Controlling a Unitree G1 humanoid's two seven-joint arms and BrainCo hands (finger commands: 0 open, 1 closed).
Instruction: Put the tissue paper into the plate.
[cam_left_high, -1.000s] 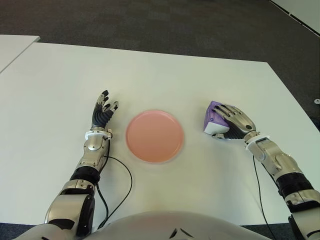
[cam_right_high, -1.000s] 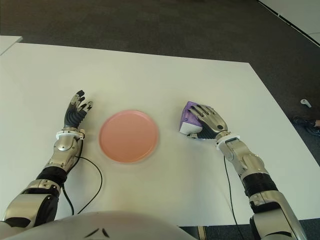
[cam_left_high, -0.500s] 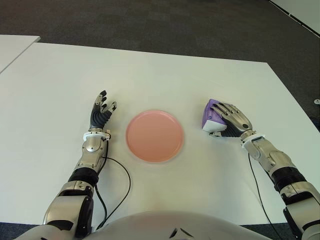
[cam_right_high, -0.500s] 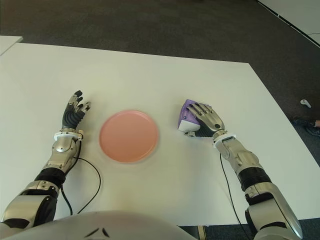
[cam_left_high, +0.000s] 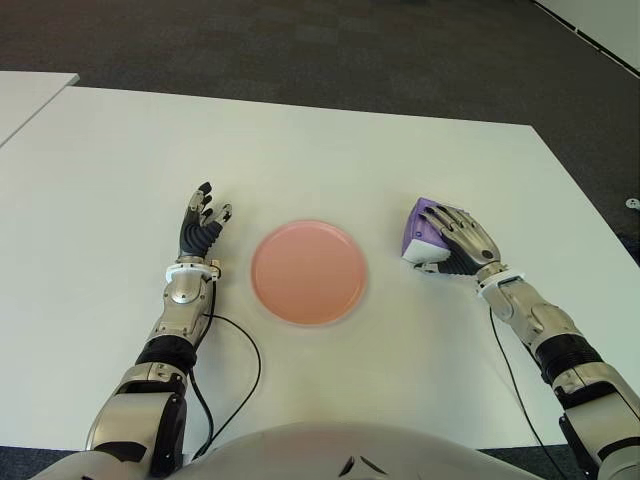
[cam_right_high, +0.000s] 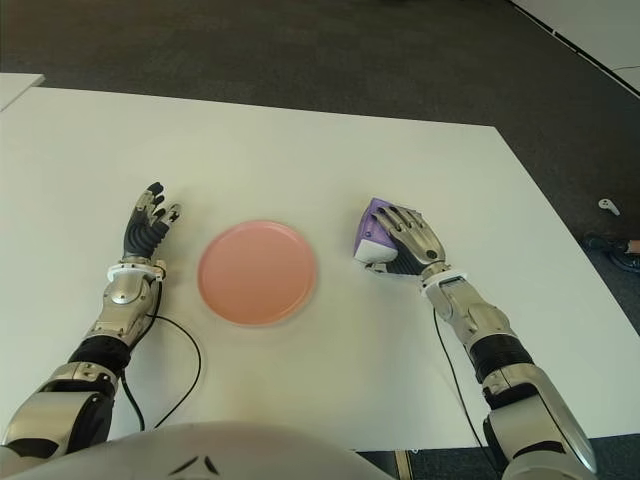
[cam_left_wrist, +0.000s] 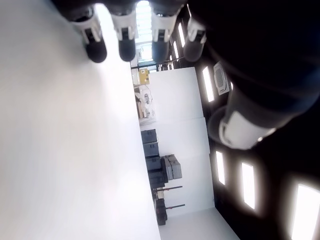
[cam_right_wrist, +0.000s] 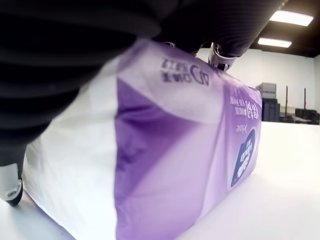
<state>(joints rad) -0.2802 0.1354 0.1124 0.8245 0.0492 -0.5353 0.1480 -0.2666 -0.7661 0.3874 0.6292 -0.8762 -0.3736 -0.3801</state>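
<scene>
— White, wide table top (cam_left_high: 330, 150) fills most of the view, with dark carpet floor (cam_left_high: 300, 40) behind it. What stands on it?

— Near the middle lies a round, flat pink plate (cam_left_high: 309, 271), and nothing is inside it. To the right of the plate, apart from it, sits a purple and white soft pack of tissue paper (cam_left_high: 421, 238) on the table.

— Where is the right hand?

— The right hand (cam_left_high: 462, 244) lies over the pack from its right side. Its fingers (cam_right_high: 402, 222) are stretched out over the top of the pack and rest on it. In the right wrist view the pack (cam_right_wrist: 165, 150) fills the picture and its bottom edge touches the table.

— And the left hand?

— The left hand (cam_left_high: 202, 226) shows to the left of the plate, apart from it. Its fingers (cam_left_wrist: 127, 47) are stretched out, a little spread, and hold nothing. A thin black cable (cam_left_high: 240, 370) runs over the table near the left forearm.
</scene>
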